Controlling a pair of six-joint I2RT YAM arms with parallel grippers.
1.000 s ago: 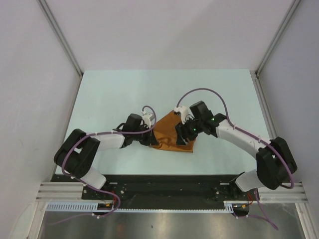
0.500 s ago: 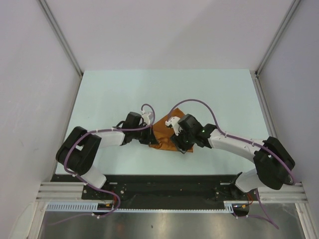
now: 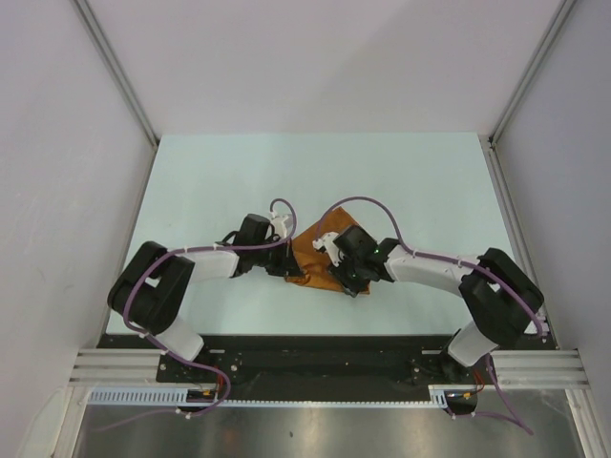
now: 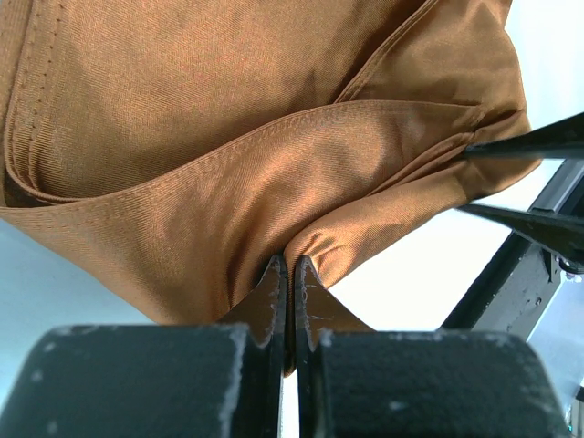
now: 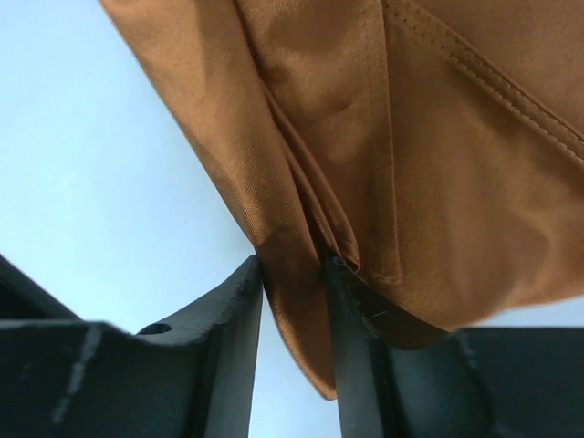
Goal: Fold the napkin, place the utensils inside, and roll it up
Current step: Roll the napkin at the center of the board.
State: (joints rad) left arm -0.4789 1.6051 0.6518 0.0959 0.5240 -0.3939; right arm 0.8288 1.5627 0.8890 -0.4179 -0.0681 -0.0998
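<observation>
The rust-orange napkin (image 3: 313, 260) lies bunched and folded in the middle of the table between both arms. My left gripper (image 3: 289, 264) is shut on the napkin's left edge; in the left wrist view the jaws (image 4: 290, 269) pinch a fold of cloth (image 4: 237, 137). My right gripper (image 3: 349, 279) is closing on the napkin's near right corner; in the right wrist view its fingers (image 5: 294, 274) straddle a bunched strip of the cloth (image 5: 438, 164). The spoon is out of view. The right gripper's finger tips (image 4: 529, 146) show at the right of the left wrist view.
The pale blue table top (image 3: 210, 181) spreads around the napkin. White walls with metal posts (image 3: 115, 67) stand on both sides. A black rail (image 3: 315, 355) runs along the near edge by the arm bases.
My right gripper has moved down and slightly toward the near side. The left gripper has barely moved.
</observation>
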